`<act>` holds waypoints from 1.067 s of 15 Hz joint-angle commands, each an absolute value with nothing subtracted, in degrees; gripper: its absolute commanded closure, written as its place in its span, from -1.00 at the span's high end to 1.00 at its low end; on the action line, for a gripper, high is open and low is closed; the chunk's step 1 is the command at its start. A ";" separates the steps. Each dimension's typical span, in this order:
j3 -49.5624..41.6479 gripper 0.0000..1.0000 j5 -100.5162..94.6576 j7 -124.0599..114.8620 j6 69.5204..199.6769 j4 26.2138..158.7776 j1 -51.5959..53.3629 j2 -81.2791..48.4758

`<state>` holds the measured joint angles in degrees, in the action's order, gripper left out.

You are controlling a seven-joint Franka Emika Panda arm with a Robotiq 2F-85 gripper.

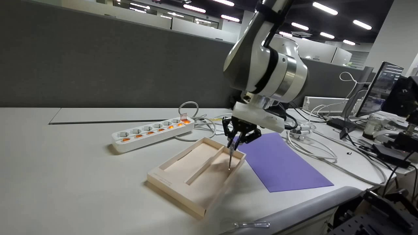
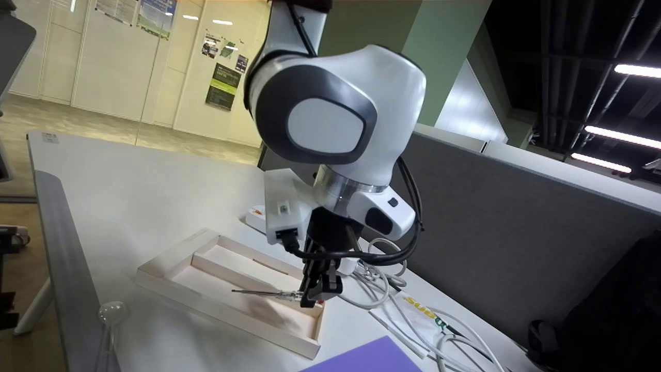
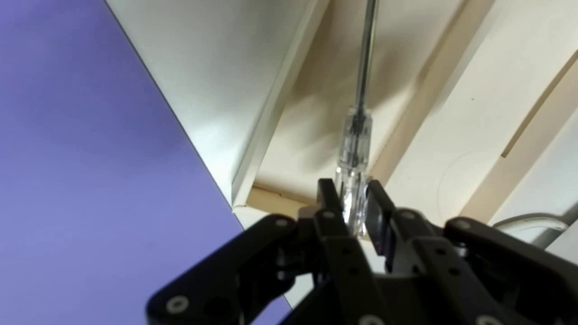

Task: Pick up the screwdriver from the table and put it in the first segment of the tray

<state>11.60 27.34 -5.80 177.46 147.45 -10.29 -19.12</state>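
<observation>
Black fingers of the tool (image 3: pixel 352 194) stand nearest in the wrist view, closed around the clear handle of the screwdriver (image 3: pixel 355 140). Its shaft runs away from them toward the top, aslant to the divider of the tray (image 3: pixel 256 158); a purple sheet (image 3: pixel 113 180) lies just beside it on the bench (image 3: pixel 216 104).

In an exterior view the screwdriver (image 1: pixel 231 151) shows below the tool, tip pointing downward in the frame, over the compartment nearer the sheet; whether it touches the tray's floor cannot be told.

In an exterior view the screwdriver (image 2: pixel 285 295) juts from the tool toward frame left, its long axis nearly level, over that same compartment.
</observation>
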 commanded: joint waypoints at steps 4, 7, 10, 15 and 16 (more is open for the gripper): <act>13.09 -0.90 29.19 -5.87 179.44 143.15 -13.47 -24.57; 13.31 -0.90 29.04 -6.02 180.20 142.03 -14.27 -26.01; 12.46 -0.09 28.56 -6.24 179.92 141.38 -13.77 -26.58; 12.45 0.56 28.39 -6.02 179.32 141.71 -13.66 -26.01; 12.84 0.67 28.35 -5.70 179.23 142.19 -13.93 -25.51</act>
<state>12.34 28.17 -5.81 179.66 142.14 -13.41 -25.74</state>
